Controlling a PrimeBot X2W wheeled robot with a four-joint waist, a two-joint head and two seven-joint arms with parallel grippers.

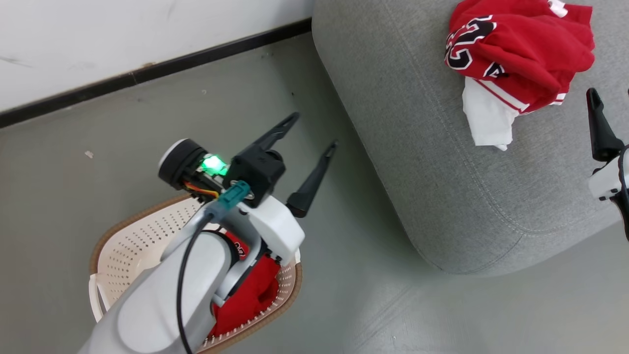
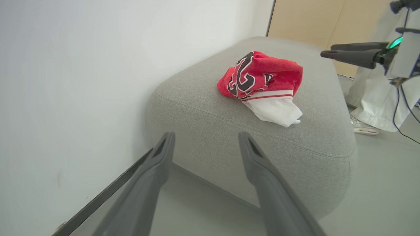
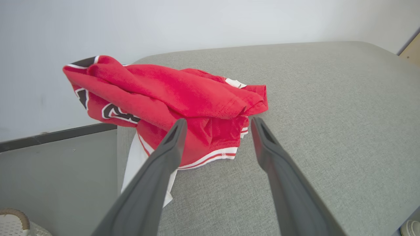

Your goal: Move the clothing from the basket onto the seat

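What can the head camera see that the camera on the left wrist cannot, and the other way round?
Head view: the basket on the floor with a red garment inside, partly hidden by the left arm's pale forearm. Left wrist view: a person's pale trouser legs and shoe beyond the grey seat, plus a beige panel. Both: that seat, the second red garment lying on it, the white wall with its dark skirting, and the left gripper and right gripper, each open.
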